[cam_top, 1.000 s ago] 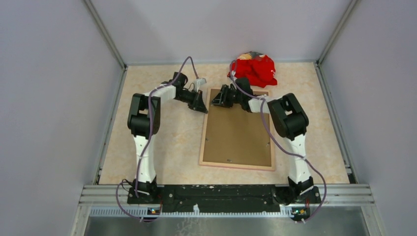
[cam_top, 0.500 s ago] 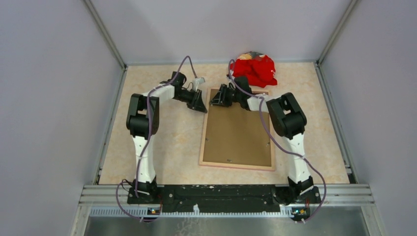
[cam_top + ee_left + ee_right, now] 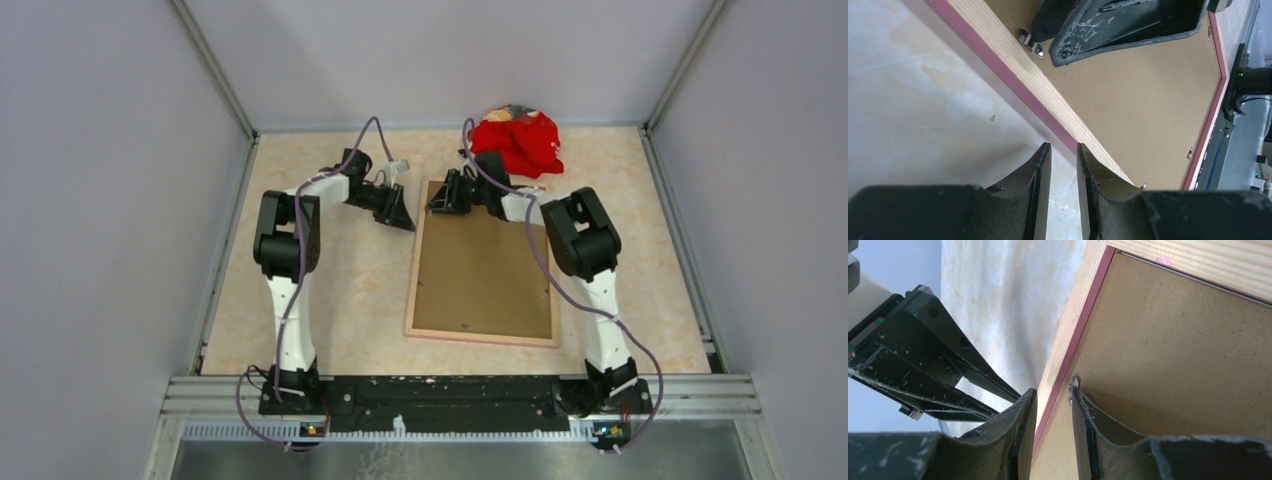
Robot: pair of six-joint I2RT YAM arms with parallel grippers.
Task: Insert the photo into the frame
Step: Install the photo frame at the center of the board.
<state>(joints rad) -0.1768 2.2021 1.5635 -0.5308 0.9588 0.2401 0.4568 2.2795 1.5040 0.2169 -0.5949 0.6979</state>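
The frame lies face down on the table, tan wood back up, with a pink edge. The brown backing board fills it. The photo is hidden. My left gripper is just left of the frame's far-left corner, low over the table, jaws a narrow gap apart and empty. My right gripper is over that same corner, jaws slightly apart. One fingertip rests at a small metal clip on the board's edge, and the other is over the wood rail.
A red cloth heap lies at the back, just beyond the frame's far-right corner. Grey walls enclose the table on three sides. The two grippers are close together, with the right one's fingers showing in the left wrist view.
My left gripper has drawn back slightly to the left, away from the frame's corner. My right gripper has edged a little toward the far-left corner. The frame has not moved.
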